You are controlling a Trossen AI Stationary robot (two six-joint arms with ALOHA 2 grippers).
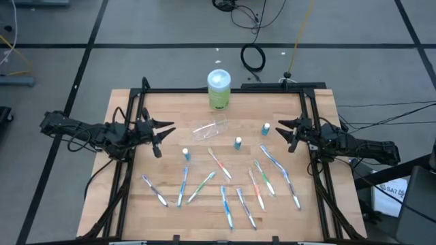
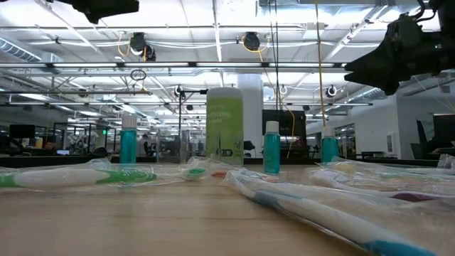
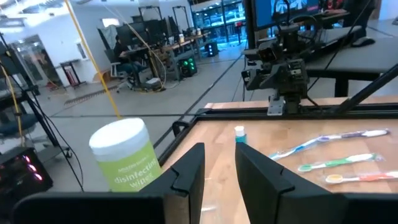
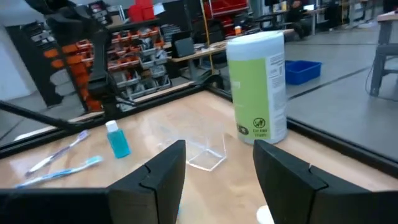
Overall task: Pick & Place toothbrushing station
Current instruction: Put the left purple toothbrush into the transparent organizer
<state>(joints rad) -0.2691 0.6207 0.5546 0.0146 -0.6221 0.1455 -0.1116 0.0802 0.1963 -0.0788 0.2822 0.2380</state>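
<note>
A small clear plastic cup [image 1: 210,128] lies on its side at the table's middle, also in the right wrist view [image 4: 208,151]. Three small white-capped teal bottles stand upright around it. Several multicoloured toothbrushes [image 1: 221,163] lie flat, scattered over the table's near half. My left gripper [image 1: 165,129] hovers open at the table's left side, above the wood, empty. My right gripper [image 1: 281,127] hovers open at the right side, empty. Both point toward the middle.
A larger green cylindrical container [image 1: 219,89] with a pale lid stands upright at the table's far middle. A black frame [image 1: 225,90] runs along the table's far edge and sides. Bare wood lies between the cup and the far corners.
</note>
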